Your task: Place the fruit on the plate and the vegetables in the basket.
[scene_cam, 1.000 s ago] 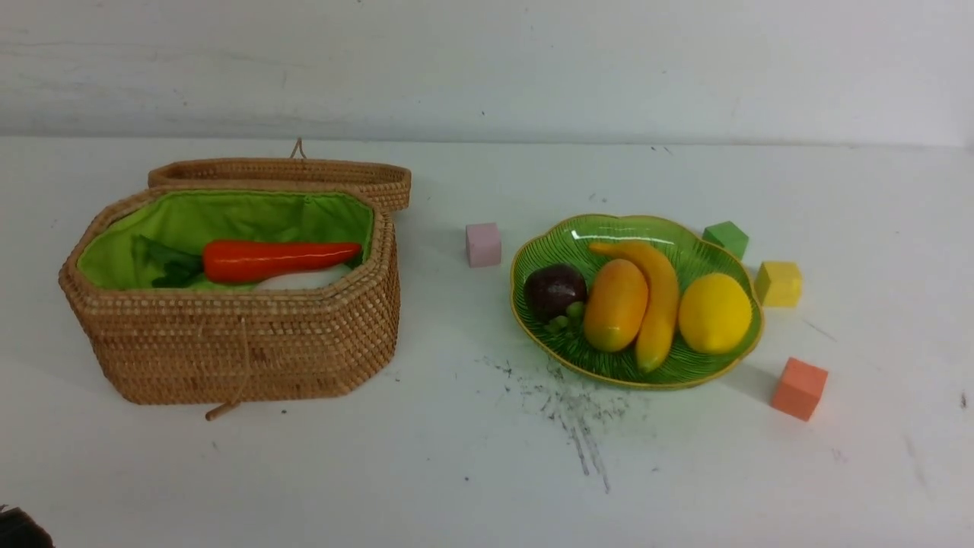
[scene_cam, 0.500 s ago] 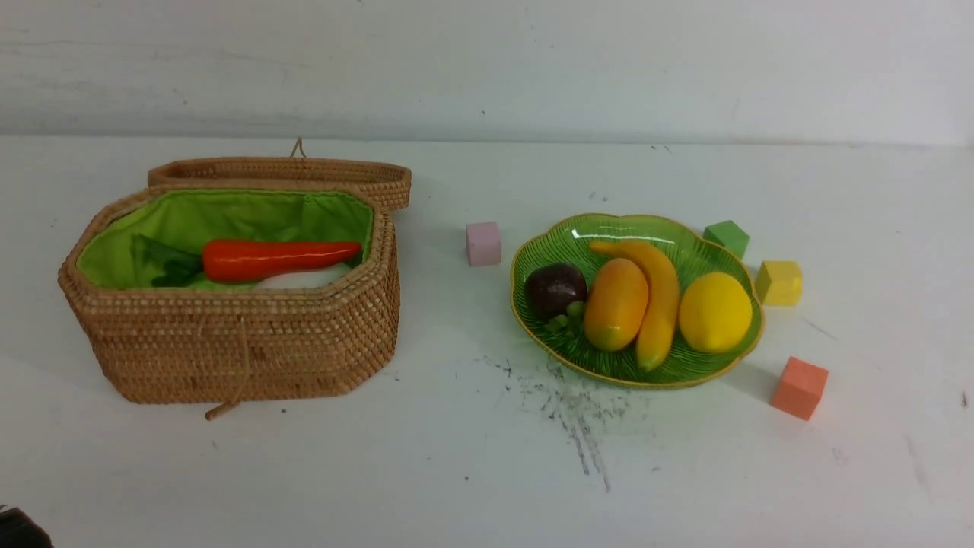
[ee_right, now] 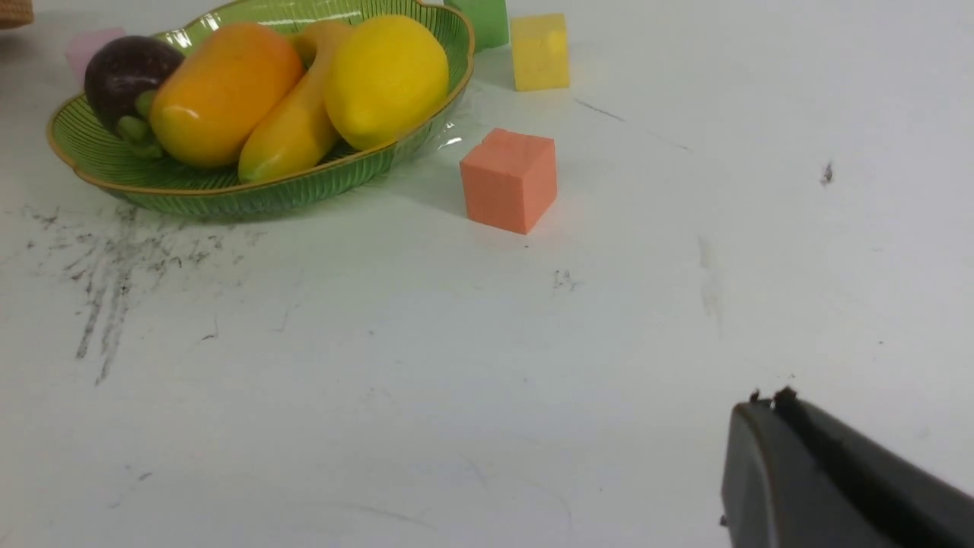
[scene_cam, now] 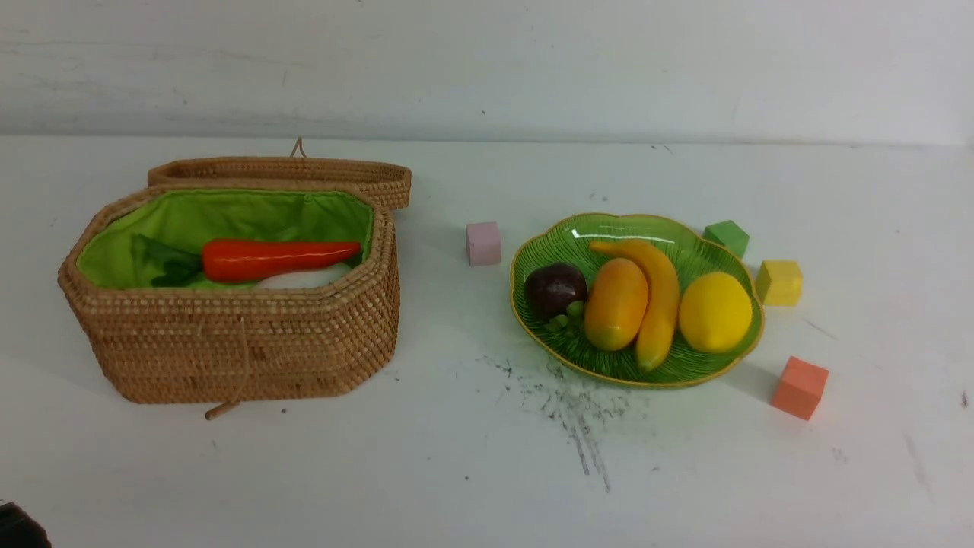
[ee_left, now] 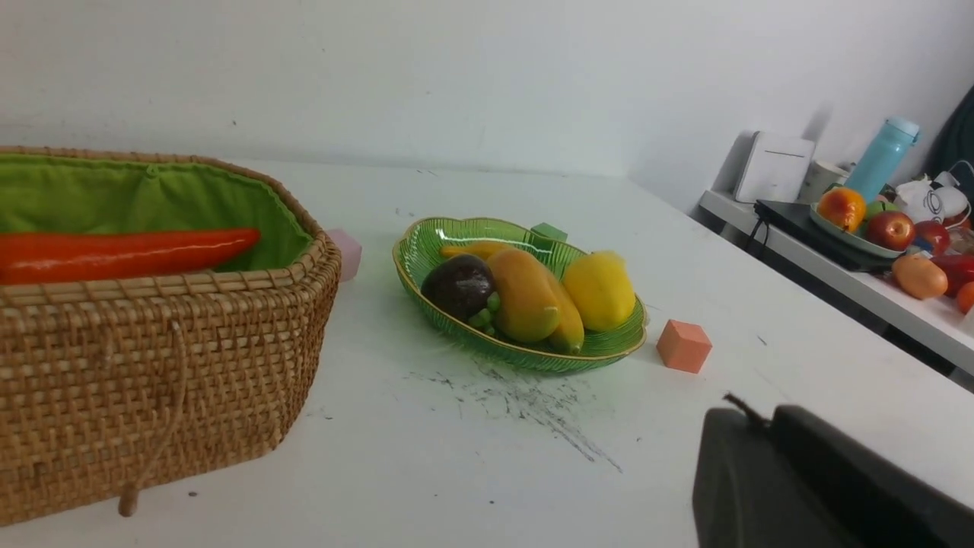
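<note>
The green ribbed plate (scene_cam: 685, 365) at centre right holds the fruit: a purple mangosteen (scene_cam: 554, 289), an orange mango (scene_cam: 615, 304), a yellow banana (scene_cam: 660, 301) and a yellow lemon (scene_cam: 714, 312). The open wicker basket (scene_cam: 243, 342) on the left holds an orange-red carrot (scene_cam: 278, 259) lying over a white radish (scene_cam: 300, 280). My left gripper (ee_left: 761, 420) is shut with nothing held, high over the table near the front edge, well short of the basket (ee_left: 152, 358). My right gripper (ee_right: 770, 402) is shut and empty, over bare table short of the plate (ee_right: 228, 194).
Four small cubes stand round the plate: pink (scene_cam: 483, 243), green (scene_cam: 727, 237), yellow (scene_cam: 778, 283) and orange (scene_cam: 799, 388). The basket lid (scene_cam: 281, 173) lies open behind it. Black scuff marks (scene_cam: 571, 411) lie in front of the plate. A side shelf (ee_left: 860, 251) carries clutter.
Nothing on the table has moved. The dark piece of the left arm at the lower left corner has slipped a little further out of the front view.
</note>
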{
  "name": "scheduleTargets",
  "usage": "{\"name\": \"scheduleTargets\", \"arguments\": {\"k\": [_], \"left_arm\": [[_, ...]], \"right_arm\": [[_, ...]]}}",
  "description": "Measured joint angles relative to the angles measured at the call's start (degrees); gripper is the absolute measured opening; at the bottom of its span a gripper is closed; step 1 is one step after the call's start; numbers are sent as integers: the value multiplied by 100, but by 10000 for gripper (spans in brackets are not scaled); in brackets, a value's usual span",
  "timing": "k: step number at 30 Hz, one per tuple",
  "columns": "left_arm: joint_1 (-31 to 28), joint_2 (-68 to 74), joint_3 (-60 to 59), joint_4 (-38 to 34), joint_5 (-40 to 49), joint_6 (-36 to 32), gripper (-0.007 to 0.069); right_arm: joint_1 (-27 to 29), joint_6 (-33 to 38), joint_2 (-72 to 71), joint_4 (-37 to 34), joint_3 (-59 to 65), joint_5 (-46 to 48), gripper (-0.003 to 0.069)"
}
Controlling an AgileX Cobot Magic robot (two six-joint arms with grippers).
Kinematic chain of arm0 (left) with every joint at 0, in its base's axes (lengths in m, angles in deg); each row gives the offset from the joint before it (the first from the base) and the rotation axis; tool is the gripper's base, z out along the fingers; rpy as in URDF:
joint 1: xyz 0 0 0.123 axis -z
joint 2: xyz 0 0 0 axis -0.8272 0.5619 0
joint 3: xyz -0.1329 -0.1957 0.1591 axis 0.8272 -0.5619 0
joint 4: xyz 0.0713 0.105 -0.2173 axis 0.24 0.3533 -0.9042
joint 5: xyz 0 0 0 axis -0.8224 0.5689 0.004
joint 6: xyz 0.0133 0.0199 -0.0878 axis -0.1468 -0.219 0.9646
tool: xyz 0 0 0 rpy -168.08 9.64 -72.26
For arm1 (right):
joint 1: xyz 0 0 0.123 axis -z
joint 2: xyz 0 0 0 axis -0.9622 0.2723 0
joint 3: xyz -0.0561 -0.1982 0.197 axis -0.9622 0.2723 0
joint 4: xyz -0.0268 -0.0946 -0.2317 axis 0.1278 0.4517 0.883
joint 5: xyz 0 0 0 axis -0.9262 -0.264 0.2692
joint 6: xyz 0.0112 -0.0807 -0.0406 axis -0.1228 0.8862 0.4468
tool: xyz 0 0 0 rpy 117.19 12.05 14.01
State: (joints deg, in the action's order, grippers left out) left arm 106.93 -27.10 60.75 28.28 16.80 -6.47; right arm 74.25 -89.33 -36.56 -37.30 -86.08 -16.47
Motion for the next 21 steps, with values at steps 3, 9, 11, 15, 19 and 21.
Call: {"name": "scheduleTargets", "arguments": {"k": [3, 9, 11, 15, 19, 21], "left_arm": [[-211, 0, -35, -7, -45, -34, 35], [-1688, 0, -545, -930, -992, -1560, -13], [-2194, 0, -735, -1455, -1289, -2177, -13], [-3444, 0, -1356, -3207, -1941, -3922, -13], [-4229, 0, -1816, -4186, -2105, -4718, -13], [-4464, 0, -1863, -4288, -1833, -4775, -13]], "right_arm": [[0, 0, 0, 0, 0, 0, -13], [0, 0, -2, 0, 0, 0, -8], [5, 0, -2, 0, 0, 0, -8], [11, 0, -2, -5, 0, -5, -4], [11, 0, -2, -5, 0, -5, -1], [11, 0, -2, -5, 0, -5, 0]]}}
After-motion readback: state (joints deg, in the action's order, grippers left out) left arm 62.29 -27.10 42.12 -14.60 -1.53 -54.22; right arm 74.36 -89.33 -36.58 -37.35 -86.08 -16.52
